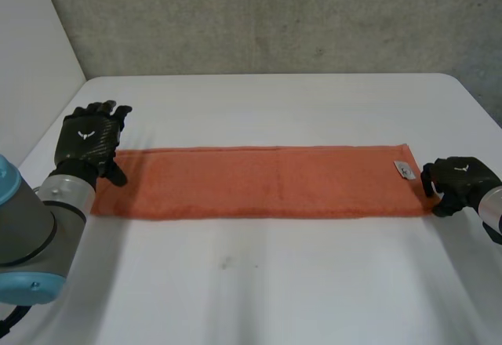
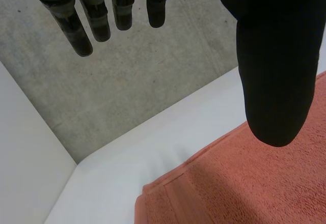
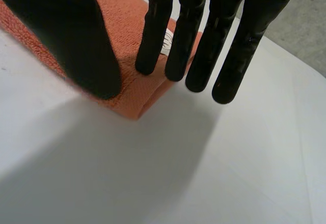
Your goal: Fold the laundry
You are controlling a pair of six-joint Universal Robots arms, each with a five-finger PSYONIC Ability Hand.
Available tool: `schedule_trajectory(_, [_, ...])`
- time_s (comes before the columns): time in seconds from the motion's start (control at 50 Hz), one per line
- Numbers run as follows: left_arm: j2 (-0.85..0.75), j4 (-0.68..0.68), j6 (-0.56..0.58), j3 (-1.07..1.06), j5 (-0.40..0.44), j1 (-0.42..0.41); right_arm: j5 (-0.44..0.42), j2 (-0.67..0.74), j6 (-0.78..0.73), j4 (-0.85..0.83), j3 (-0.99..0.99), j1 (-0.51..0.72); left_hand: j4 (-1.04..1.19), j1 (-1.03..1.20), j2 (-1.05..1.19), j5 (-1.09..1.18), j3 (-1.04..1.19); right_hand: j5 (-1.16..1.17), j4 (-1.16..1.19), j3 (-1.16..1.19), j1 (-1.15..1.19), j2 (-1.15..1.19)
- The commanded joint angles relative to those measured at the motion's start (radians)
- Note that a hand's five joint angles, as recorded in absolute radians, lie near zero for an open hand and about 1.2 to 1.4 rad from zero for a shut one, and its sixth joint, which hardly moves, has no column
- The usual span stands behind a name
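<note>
Two hands, one at each end of the orange towel (image 1: 259,182), which lies flat on the white counter (image 1: 274,290) as one long narrow strip running from my left side to my right.

My left hand (image 1: 88,143) is at the strip's left end, over its far corner, palm facing down. In the left wrist view its fingers (image 2: 94,23) hang straight and relaxed, well apart from the thumb, which is over the terry surface near that corner. Nothing is held between them. The fingertips are clear of the cloth, with the grey concrete wall (image 1: 274,16) behind them.

My right hand (image 1: 459,179) sits at the strip's right end, toward the corner closest to me. In the right wrist view its fingers (image 3: 201,56) reach down straight, side by side, with their tips at the short end edge. The thumb comes down at the long near edge, just beside the corner. They are partly closed at the corner; whether they already grip the cloth I cannot tell. A small white label (image 1: 403,170) lies on the towel's upper face just beside those fingers.
</note>
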Motion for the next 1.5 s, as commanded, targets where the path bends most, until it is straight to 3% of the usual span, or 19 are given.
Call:
schedule_trajectory(0.02, [0.000,0.000,0.000,0.000,-0.002,0.000,0.000,0.025,-0.001,0.000,-0.022,0.000,0.007,-0.008,0.010,-0.031,0.007,0.363,0.336,0.337,0.491,0.340])
schedule_trajectory(0.2, [0.000,0.000,0.000,-0.009,0.000,0.000,-0.003,0.033,-0.001,0.010,-0.031,0.000,0.007,-0.008,0.010,-0.031,0.007,0.430,0.404,0.404,0.558,0.408])
schedule_trajectory(0.22, [0.000,0.000,0.000,-0.009,0.000,0.000,-0.005,0.027,0.000,0.012,-0.022,0.001,0.007,-0.008,0.010,-0.031,0.007,-0.119,-0.146,-0.145,0.009,-0.141])
schedule_trajectory(0.24, [0.001,0.000,0.000,-0.011,0.000,0.000,-0.005,0.027,0.000,0.012,-0.022,0.001,0.007,-0.008,0.010,-0.031,0.007,-0.125,-0.151,-0.151,0.003,-0.147])
schedule_trajectory(0.26, [0.001,0.000,0.000,-0.012,0.000,0.000,-0.008,0.022,0.002,0.004,-0.011,0.003,0.007,-0.008,0.010,-0.031,0.007,-0.352,-0.378,-0.377,-0.223,-0.374])
schedule_trajectory(0.46, [0.005,0.000,0.000,-0.014,0.000,0.002,-0.078,-0.007,-0.001,-0.014,0.026,0.000,0.007,-0.008,0.010,-0.031,0.007,-0.240,-0.266,-0.265,-0.111,-0.262])
schedule_trajectory(0.74, [0.005,0.000,0.000,-0.023,0.002,-0.001,-0.064,0.026,-0.003,-0.071,0.007,0.000,0.007,-0.008,0.010,-0.031,0.007,-0.072,-0.099,-0.098,0.056,-0.094])
schedule_trajectory(1.04, [0.006,0.000,0.000,-0.026,0.003,-0.001,-0.054,0.059,-0.073,-0.069,-0.003,-0.002,0.007,-0.008,0.010,-0.031,0.007,-0.060,-0.087,-0.086,0.068,-0.082])
schedule_trajectory(1.12, [0.006,0.000,0.000,-0.026,0.003,-0.003,-0.046,0.063,-0.073,-0.069,-0.011,-0.002,0.007,-0.008,0.010,-0.031,0.007,0.060,0.034,0.034,0.188,0.038])
schedule_trajectory(1.16, [0.006,0.000,0.000,-0.026,0.003,-0.001,-0.034,0.066,-0.075,-0.071,-0.014,-0.002,0.007,-0.008,0.010,-0.031,0.007,0.439,0.412,0.413,0.567,0.416])
schedule_trajectory(1.28, [0.006,0.000,0.000,-0.026,0.003,-0.001,0.041,0.057,-0.058,-0.078,-0.028,-0.022,0.007,-0.008,0.010,-0.031,0.007,0.441,0.414,0.415,0.569,0.419])
schedule_trajectory(1.38, [0.006,-0.002,0.000,-0.026,0.003,-0.001,0.156,-0.001,-0.078,-0.103,-0.048,-0.126,0.007,-0.008,0.010,-0.031,0.007,0.441,0.414,0.415,0.569,0.419])
schedule_trajectory(1.5, [0.008,-0.002,0.000,-0.026,0.005,-0.003,0.189,-0.013,-0.099,-0.095,-0.112,-0.206,0.007,-0.008,0.010,-0.031,0.007,0.441,0.414,0.415,0.569,0.419])
